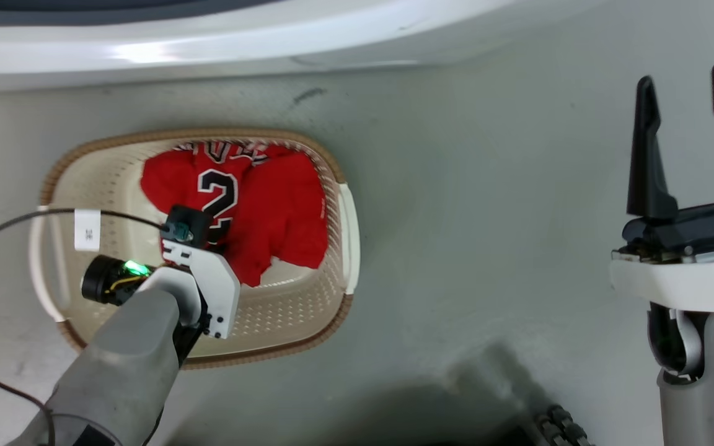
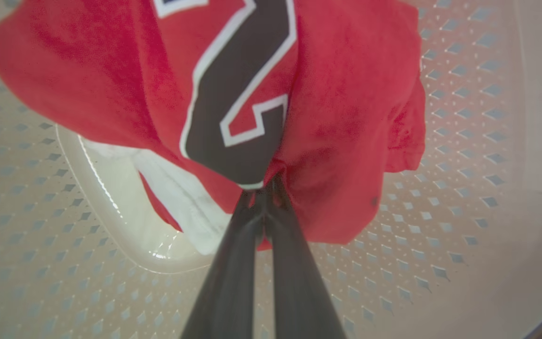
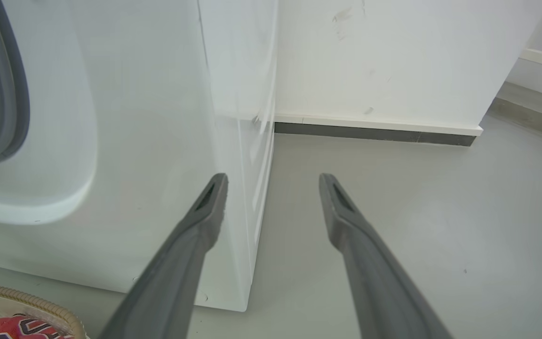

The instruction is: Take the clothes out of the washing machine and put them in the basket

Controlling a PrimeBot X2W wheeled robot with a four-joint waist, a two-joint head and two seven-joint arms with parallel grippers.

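Placing step, about finished: left gripper [image 2: 265, 187] pinched tight on a fold of the red jersey [image 1: 282, 210], which lies bunched inside the basket [image 1: 208, 132]; right gripper [image 1: 684, 75] spread wide, empty; next call, likely, release and lift clear.

The jersey [image 1: 282, 210] lies in the basket [image 1: 332, 179], which stands on the floor [image 1: 487, 248] just before the washing machine [image 1: 208, 49]. The left gripper [image 2: 266, 188] reaches inside, pinching the jersey; the right gripper [image 1: 683, 74] hangs well apart to the right, fingers spread
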